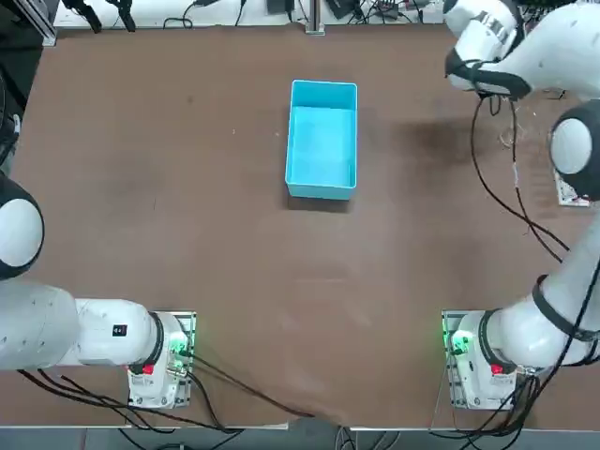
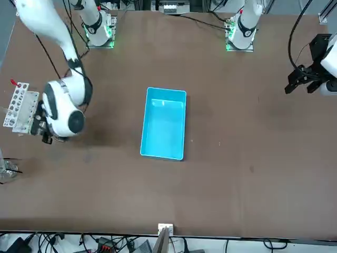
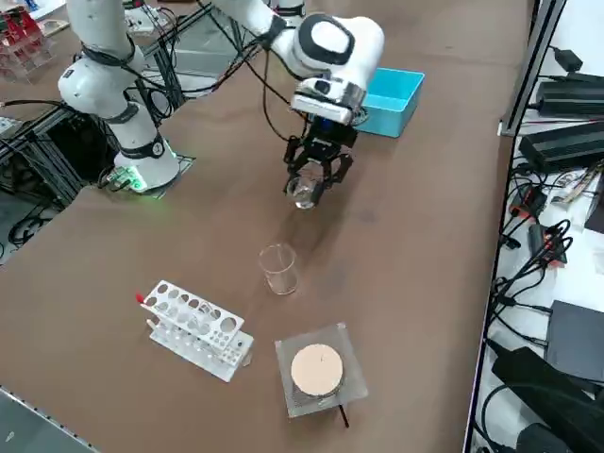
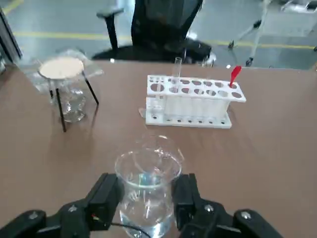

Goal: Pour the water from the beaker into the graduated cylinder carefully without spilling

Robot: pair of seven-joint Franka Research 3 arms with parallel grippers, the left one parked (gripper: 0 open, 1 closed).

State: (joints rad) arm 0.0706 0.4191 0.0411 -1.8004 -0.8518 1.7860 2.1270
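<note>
My right gripper (image 3: pixel 307 189) hangs a little above the table, well away from the blue box, and is shut on the beaker (image 3: pixel 303 192). In the wrist view the black fingers (image 4: pixel 106 196) press on both sides of the small clear beaker (image 4: pixel 147 191), which stands upright with water (image 4: pixel 146 208) in its lower part. The graduated cylinder (image 3: pixel 278 269), another clear glass vessel, stands on the table a short way from the gripper, toward the rack. Its rim (image 4: pixel 166 145) shows just behind the beaker.
A white holed rack (image 3: pixel 198 330) (image 4: pixel 190 101) with a red-tipped item stands beyond the cylinder. Beside it is a tripod with a round pad (image 3: pixel 316 370) (image 4: pixel 62 69) and a flask (image 4: pixel 73 106) under it. The blue box (image 1: pixel 322 139) (image 3: pixel 392 99) sits mid-table.
</note>
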